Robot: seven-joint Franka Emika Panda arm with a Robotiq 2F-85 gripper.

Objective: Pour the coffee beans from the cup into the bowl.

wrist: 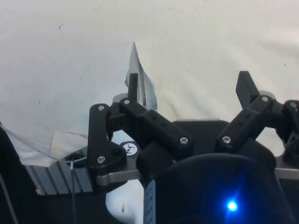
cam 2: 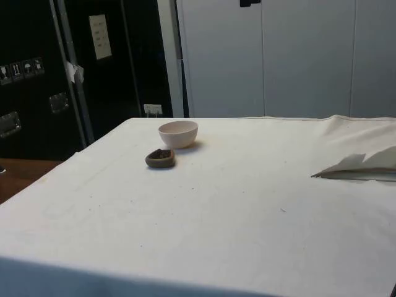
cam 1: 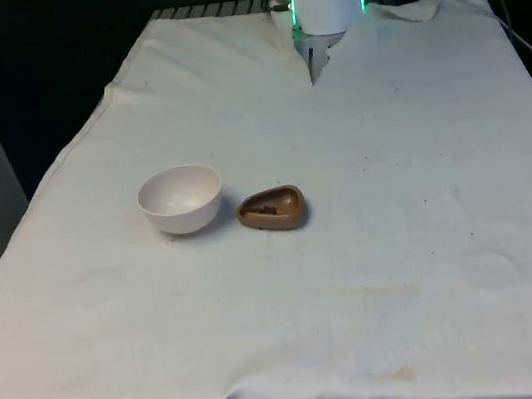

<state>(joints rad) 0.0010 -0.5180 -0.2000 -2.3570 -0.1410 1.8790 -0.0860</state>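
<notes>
Spread wide and holding nothing, the gripper (wrist: 189, 81) hangs above bare white cloth (cam 1: 404, 238) near the table's far end, well apart from both task things. No part of the pour has begun, so the step in hand looks like the approach to the cup.

Going from the front view's left: the white bowl (cam 1: 181, 199) stands upright and appears empty. Just beside it, toward the front view's right, sits the small brown cup (cam 1: 273, 209), low and rounded, with dark coffee beans (cam 1: 267, 207) visible inside. The two stand close but do not seem to touch. In the side view the cup (cam 2: 160, 158) lies nearer the camera than the bowl (cam 2: 178, 133).

Next, the arm likely needs to travel across to the cup, descend with the fingers straddling its rim or wall, and close gently, since so shallow a vessel could tip and spill.
</notes>
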